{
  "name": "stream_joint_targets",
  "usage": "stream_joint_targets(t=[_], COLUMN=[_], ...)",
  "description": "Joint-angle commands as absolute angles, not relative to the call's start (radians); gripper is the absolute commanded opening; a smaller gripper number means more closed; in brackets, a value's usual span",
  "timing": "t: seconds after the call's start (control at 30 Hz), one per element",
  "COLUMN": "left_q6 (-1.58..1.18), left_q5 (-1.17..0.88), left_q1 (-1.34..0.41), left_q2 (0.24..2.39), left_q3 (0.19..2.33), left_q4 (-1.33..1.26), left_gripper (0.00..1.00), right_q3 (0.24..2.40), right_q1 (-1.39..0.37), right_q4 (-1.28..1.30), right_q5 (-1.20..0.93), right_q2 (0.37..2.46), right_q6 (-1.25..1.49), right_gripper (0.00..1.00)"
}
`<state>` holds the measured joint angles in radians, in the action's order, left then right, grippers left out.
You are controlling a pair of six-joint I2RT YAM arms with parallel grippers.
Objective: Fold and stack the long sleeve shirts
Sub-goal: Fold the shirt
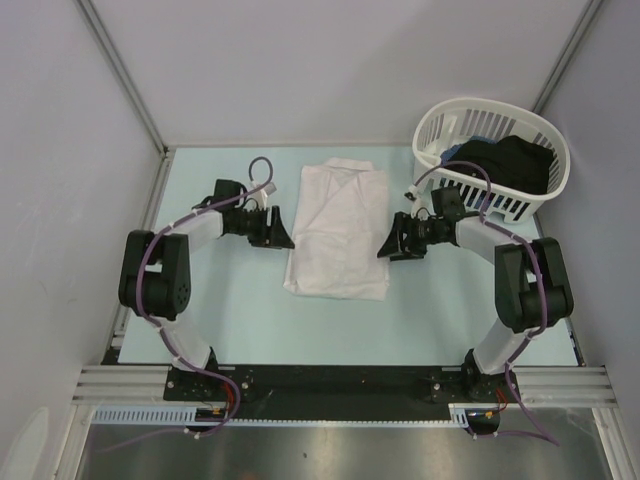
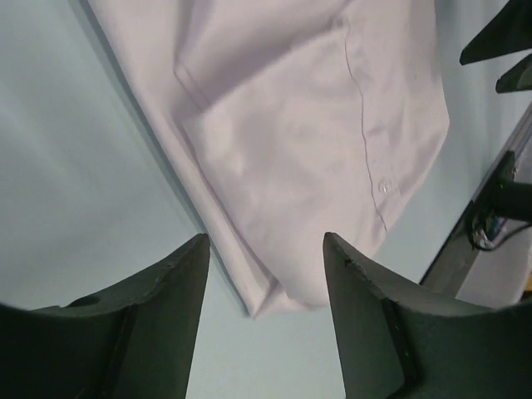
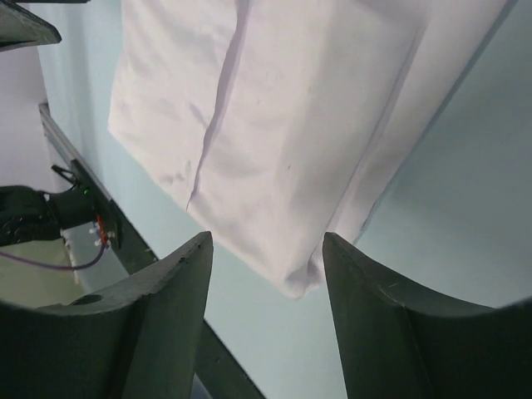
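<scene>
White shirt [image 1: 338, 228] sits folded mid-tabletop [image 1: 250, 310], with the left tool [image 1: 280, 234] and right tool [image 1: 388, 245] flanking it, both jaws apart and empty. Risk imo: if either tool clips a side edge, the thin cloth drags and the fold comes undone

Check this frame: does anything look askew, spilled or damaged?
Nothing spilled or damaged. The white shirt lies folded, its outline slightly uneven: narrower at the far end. The left pincer and right pincer flank it, open and empty.
</scene>
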<state>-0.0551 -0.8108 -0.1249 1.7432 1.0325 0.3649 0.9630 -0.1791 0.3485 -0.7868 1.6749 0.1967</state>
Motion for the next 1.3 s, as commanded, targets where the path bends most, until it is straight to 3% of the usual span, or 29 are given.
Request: stream_joint_targets(t=[0.0, 0.33, 0.47, 0.6, 0.73, 0.8, 1.13, 1.17, 1.2, 1.27], left_q6=[-0.063, -0.031, -0.023, -0.02, -0.005, -0.006, 0.023, 0.02, 0.017, 0.006], left_q5=[-0.73, -0.62, -0.629, -0.658, -0.679, -0.683, -0.621, -0.621, -0.624, -0.63], left_q1=[-0.161, -0.222, -0.222, -0.222, -0.222, -0.222, -0.221, -0.221, -0.221, -0.221], left_q2=[1.836, 1.956, 1.974, 1.977, 1.967, 1.965, 2.049, 2.059, 2.071, 2.071], left_q3=[1.172, 1.269, 1.295, 1.316, 1.338, 1.354, 1.411, 1.422, 1.427, 1.428], left_q4=[0.328, 0.336, 0.341, 0.331, 0.325, 0.322, 0.318, 0.321, 0.319, 0.321], left_gripper=[0.64, 0.58, 0.52, 0.31, 0.1, 0.0, 0.0, 0.0, 0.0, 0.0], right_q3=[1.066, 1.181, 1.196, 1.221, 1.239, 1.256, 1.285, 1.296, 1.327, 1.341], right_q1=[-0.181, -0.204, -0.207, -0.207, -0.198, -0.195, -0.192, -0.192, -0.19, -0.189], right_q4=[0.27, 0.193, 0.178, 0.184, 0.184, 0.184, 0.172, 0.198, 0.224, 0.294], right_q5=[-0.716, -0.672, -0.673, -0.669, -0.667, -0.664, -0.604, -0.603, -0.609, -0.615], right_q2=[1.752, 1.907, 1.921, 1.922, 1.913, 1.913, 1.98, 1.988, 1.99, 1.953], right_q6=[0.169, 0.163, 0.169, 0.167, 0.164, 0.161, 0.104, 0.101, 0.095, 0.065], right_gripper=[0.61, 0.58, 0.49, 0.33, 0.07, 0.0, 0.01, 0.06, 0.22, 0.3])
